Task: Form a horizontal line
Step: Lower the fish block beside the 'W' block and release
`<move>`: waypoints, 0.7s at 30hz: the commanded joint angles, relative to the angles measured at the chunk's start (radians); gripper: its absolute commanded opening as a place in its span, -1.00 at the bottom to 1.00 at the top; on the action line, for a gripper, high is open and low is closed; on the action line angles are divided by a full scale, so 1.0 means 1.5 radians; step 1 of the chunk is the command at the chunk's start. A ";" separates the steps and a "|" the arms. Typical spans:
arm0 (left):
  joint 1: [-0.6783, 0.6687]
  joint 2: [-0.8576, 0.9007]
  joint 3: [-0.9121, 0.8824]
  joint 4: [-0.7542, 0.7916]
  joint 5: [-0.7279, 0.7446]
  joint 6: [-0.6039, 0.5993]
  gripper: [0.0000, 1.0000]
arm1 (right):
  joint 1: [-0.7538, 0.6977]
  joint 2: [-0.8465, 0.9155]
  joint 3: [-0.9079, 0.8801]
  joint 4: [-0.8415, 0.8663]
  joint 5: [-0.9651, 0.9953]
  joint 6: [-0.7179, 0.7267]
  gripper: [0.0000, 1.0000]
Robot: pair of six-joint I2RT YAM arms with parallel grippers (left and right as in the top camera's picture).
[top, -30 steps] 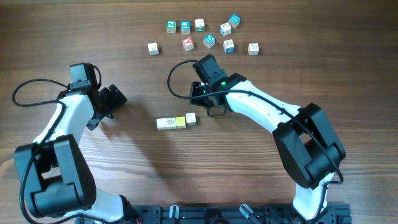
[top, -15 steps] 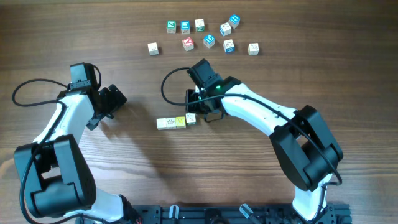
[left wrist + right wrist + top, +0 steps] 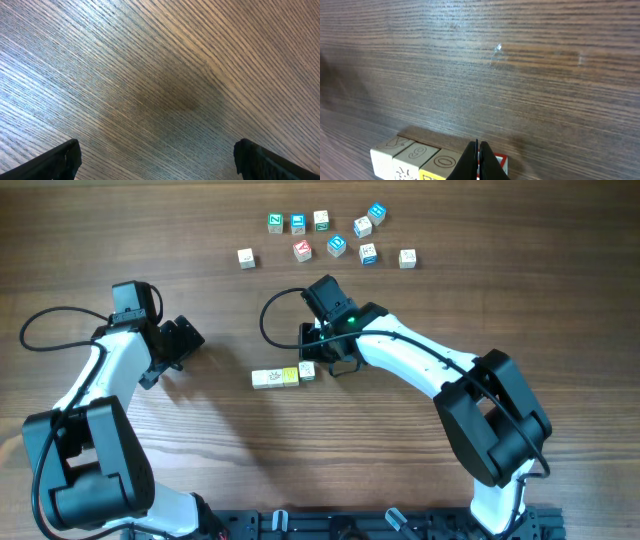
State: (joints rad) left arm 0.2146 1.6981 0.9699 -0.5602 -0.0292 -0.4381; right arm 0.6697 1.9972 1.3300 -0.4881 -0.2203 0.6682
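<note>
The horizontal line [image 3: 282, 377] is a short row of touching wooden cubes at mid-table: two whitish, one yellow, and a red-edged cube [image 3: 307, 369] at its right end, set slightly back. In the right wrist view the row [image 3: 415, 157] lies at the bottom edge, and the red-edged cube [image 3: 501, 163] sits partly behind my fingers. My right gripper [image 3: 318, 362] [image 3: 479, 162] is shut and empty, its tips right at the red-edged cube. My left gripper [image 3: 183, 340] [image 3: 160, 162] is open and empty over bare wood, far left of the row.
Several loose letter cubes lie scattered at the far side of the table, among them a blue one [image 3: 336, 246], a red one [image 3: 302, 250], a whitish one [image 3: 245, 257] and another [image 3: 407, 258]. A black cable loops beside the right wrist [image 3: 268, 315].
My right gripper has moved left and slightly nearer, up to the right end of the row, then stayed still. The left arm and the cubes have not moved.
</note>
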 commanded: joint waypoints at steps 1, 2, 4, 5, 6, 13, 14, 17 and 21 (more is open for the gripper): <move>0.001 0.004 0.007 0.000 -0.002 0.008 1.00 | 0.002 0.007 -0.001 -0.008 -0.017 -0.007 -0.91; 0.001 0.004 0.007 0.000 -0.002 0.008 1.00 | 0.005 0.007 -0.001 -0.008 -0.017 -0.008 -0.91; 0.001 0.004 0.007 0.000 -0.002 0.008 1.00 | 0.012 0.007 -0.001 -0.010 -0.017 -0.008 -0.91; 0.001 0.004 0.007 0.000 -0.002 0.008 1.00 | 0.014 0.007 -0.001 -0.014 -0.017 -0.008 -0.91; 0.001 0.004 0.007 0.000 -0.002 0.008 1.00 | 0.017 0.007 -0.001 -0.017 -0.017 -0.008 -0.91; 0.001 0.004 0.007 0.000 -0.002 0.008 1.00 | 0.017 0.007 -0.001 -0.027 -0.019 -0.007 -0.92; 0.001 0.004 0.007 0.000 -0.002 0.008 1.00 | 0.017 0.007 -0.001 -0.029 -0.020 -0.007 -0.91; 0.001 0.004 0.007 0.000 -0.002 0.008 1.00 | 0.017 0.007 -0.001 -0.032 -0.032 -0.007 -0.91; 0.001 0.004 0.007 0.000 -0.002 0.008 1.00 | 0.017 0.007 -0.001 -0.034 -0.032 -0.008 -0.91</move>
State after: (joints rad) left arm 0.2146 1.6981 0.9699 -0.5602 -0.0292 -0.4377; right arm 0.6926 1.9972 1.3300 -0.5381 -0.2478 0.6682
